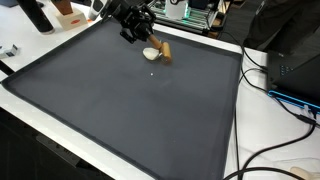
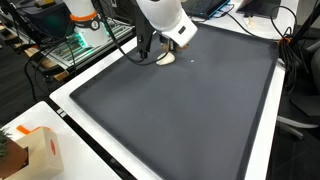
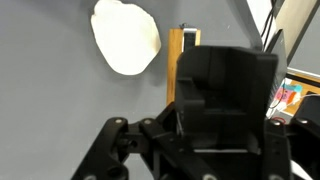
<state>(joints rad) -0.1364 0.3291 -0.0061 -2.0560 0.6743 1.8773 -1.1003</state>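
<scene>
Presently, on the desk's dark mat (image 1: 120,110): end effector (image 1: 131,36), poised low, finger spread not discernible; white rounded lump (image 1: 150,54) just beside it; wooden roller with a handle, held in the gripper. Step judged: carrying; the roller is already grasped.

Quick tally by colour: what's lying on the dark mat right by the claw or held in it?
White lump: 1
Brown wooden roller: 1
Total: 2
</scene>
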